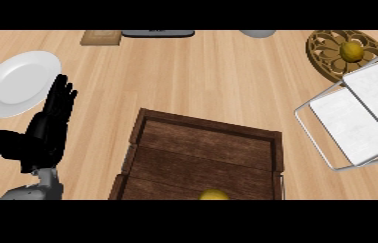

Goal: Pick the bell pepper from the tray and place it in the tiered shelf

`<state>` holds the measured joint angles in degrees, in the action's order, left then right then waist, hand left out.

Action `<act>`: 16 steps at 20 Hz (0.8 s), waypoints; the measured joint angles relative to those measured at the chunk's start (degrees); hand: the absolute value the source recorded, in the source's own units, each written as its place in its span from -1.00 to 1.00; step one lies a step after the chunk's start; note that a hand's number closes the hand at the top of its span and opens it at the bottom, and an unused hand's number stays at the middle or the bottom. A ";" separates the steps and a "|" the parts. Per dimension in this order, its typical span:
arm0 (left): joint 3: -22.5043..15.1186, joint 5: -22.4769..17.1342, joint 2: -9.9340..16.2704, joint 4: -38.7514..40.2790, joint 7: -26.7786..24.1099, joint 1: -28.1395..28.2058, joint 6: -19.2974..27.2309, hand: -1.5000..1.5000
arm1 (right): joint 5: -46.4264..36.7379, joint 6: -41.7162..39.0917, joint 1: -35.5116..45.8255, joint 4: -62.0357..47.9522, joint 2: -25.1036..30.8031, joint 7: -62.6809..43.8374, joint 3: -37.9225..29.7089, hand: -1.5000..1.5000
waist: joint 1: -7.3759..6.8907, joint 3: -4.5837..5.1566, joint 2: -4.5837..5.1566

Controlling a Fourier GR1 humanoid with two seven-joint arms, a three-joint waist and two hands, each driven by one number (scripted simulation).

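Firstly, a white plate (26, 82) is seen at the left edge of the wooden counter (207, 82). Just beside it, the left hand (50, 122) is held up with straight fingers and nothing in it. In the middle, a dark wooden tray (203, 157) is placed; the yellow bell pepper (214, 194) is lying in it at the bottom edge. At the right, the tiered shelf (343, 119) with white boards is found, and behind it a round carved trivet (332, 54) with a yellow fruit (351, 51) on it. The right hand is not shown.

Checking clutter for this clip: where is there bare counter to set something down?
Bare wood lies between the white plate, the wooden tray and the tiered shelf. The far right is crowded by the shelf and round trivet.
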<state>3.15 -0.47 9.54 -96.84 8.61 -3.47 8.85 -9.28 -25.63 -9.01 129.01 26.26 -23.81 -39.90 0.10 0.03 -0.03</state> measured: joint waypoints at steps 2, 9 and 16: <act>-0.15 0.25 -0.29 -0.20 0.41 -0.27 -0.06 0.00 | -1.84 1.02 2.00 -2.72 -0.24 0.99 0.68 1.00 | -0.11 0.00 0.02; 0.40 0.45 -0.62 0.71 1.10 -1.93 -0.41 0.00 | -8.23 6.14 9.98 -16.62 1.42 8.17 3.43 1.00 | -0.21 0.29 -0.21; 0.78 0.27 -0.44 0.31 -0.03 -0.53 -1.57 0.00 | -13.14 12.46 15.48 -23.43 1.04 13.78 5.49 1.00 | -0.26 1.22 -0.93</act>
<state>3.93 -0.20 9.11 -96.53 8.58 -4.01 7.29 -22.43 -13.17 6.47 105.58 27.31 -10.03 -34.42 -0.16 1.25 -0.96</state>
